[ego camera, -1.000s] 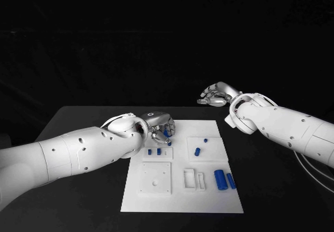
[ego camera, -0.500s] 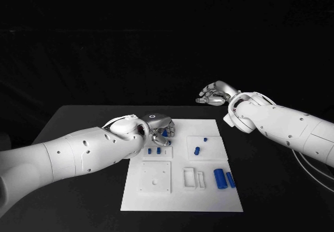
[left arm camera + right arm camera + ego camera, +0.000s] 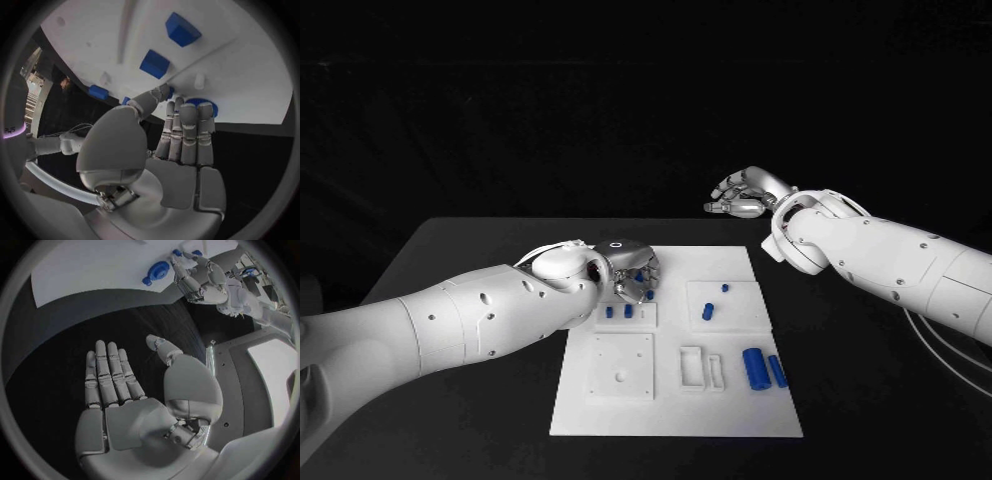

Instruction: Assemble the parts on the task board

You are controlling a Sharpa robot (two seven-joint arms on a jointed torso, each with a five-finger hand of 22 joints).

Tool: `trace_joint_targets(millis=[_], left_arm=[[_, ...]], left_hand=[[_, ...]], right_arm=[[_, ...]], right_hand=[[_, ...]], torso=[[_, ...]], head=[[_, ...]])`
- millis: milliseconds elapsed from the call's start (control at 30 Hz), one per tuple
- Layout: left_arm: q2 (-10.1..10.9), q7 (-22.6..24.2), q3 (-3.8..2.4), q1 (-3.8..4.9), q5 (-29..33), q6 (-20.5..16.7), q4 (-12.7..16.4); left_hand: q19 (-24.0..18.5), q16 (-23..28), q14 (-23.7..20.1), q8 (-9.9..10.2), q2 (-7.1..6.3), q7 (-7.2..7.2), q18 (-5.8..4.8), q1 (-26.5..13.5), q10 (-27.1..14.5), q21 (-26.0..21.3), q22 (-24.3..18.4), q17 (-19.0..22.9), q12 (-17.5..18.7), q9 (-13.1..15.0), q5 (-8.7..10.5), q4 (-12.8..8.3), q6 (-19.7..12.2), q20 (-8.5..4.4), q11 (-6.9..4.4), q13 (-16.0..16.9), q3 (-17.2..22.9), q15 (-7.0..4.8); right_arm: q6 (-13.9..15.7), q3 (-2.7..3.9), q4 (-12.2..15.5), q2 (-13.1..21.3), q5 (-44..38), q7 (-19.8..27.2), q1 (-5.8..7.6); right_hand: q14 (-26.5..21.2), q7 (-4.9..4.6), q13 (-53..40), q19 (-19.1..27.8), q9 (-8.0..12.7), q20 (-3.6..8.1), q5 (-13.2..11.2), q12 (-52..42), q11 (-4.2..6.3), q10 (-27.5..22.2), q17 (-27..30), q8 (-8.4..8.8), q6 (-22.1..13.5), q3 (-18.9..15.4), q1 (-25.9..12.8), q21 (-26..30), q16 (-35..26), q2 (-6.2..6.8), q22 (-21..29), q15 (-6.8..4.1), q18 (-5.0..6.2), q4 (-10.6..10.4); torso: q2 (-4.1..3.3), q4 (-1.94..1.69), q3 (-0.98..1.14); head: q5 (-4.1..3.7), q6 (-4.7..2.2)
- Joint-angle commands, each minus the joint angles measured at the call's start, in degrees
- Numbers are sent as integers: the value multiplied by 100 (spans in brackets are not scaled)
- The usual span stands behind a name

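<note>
Left hand (image 3: 629,268) sits over the upper left part of the task board (image 3: 733,412), fingers curled downward. In the left wrist view its fingertips (image 3: 187,107) bunch together right at a round blue part (image 3: 201,104) on the board's white surface. Whether the piece is actually pinched or only touched I cannot tell; the fingers cover most of it.

Just in front of that hand, lower in the head view, two small blue pegs (image 3: 619,313) stand in a raised white block. To the right, a second block carries a short blue part (image 3: 710,312) and a smaller blue bit (image 3: 726,291). Lower right on the board, two longer blue cylinders (image 3: 764,371) lie side by side, their long axes running roughly up and down the picture.

The right hand (image 3: 744,195) hangs above the far edge of the table (image 3: 459,250), upper right of centre, well apart from the board, fingers close together, loosely curled and holding nothing.

The round part lies directly under the left fingertips, so the left hand is far nearer, and the coming move probably turns on those fingertips closing on it.
</note>
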State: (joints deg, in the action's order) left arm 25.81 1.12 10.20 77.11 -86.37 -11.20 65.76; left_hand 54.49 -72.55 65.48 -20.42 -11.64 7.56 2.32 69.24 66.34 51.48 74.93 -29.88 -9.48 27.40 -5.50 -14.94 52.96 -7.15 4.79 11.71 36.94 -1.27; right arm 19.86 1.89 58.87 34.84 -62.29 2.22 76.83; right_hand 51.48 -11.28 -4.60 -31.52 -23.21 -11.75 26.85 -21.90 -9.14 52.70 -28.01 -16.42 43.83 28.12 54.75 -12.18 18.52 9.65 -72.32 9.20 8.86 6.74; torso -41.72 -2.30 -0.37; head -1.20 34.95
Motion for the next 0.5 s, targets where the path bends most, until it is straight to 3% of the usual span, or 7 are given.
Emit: trace_joint_targets(millis=[33, 500], left_arm=[[-38, 86, -2, -21, -64, 97, -36], [-105, 91, -2, -59, -43, 159, -127]], left_hand=[[2, -29, 24, -2, 63, -8, 399, -4, 49, 29, 125, -1, 37, -2, -7, 12, 36, -5, 6, -5, 11, -37], [76, -145, 132, 8, 227, -33, 419, -124, 241, 154, 121, -26, 98, -21, 12, 60, 121, -50, -45, -20, -17, -88]], right_arm=[[-42, 1, 12, -2, -6, 62, 0], [-43, 1, 25, 2, -6, 62, 0]], right_hand=[[-40, -112, 10, 21, 6, -12, 36, -39, -40, -15, 7, -27, -31, -11, -24, 32, -25, 20, -8, 1, 76, -28], [-41, -113, 13, 22, 7, -13, 39, -41, -40, -15, 7, -27, -32, -14, -24, 35, -24, 19, -12, 1, 76, -30]], torso=[[-2, 1, 1], [1, -7, -1]], head=[[-8, 7], [-26, 23]])
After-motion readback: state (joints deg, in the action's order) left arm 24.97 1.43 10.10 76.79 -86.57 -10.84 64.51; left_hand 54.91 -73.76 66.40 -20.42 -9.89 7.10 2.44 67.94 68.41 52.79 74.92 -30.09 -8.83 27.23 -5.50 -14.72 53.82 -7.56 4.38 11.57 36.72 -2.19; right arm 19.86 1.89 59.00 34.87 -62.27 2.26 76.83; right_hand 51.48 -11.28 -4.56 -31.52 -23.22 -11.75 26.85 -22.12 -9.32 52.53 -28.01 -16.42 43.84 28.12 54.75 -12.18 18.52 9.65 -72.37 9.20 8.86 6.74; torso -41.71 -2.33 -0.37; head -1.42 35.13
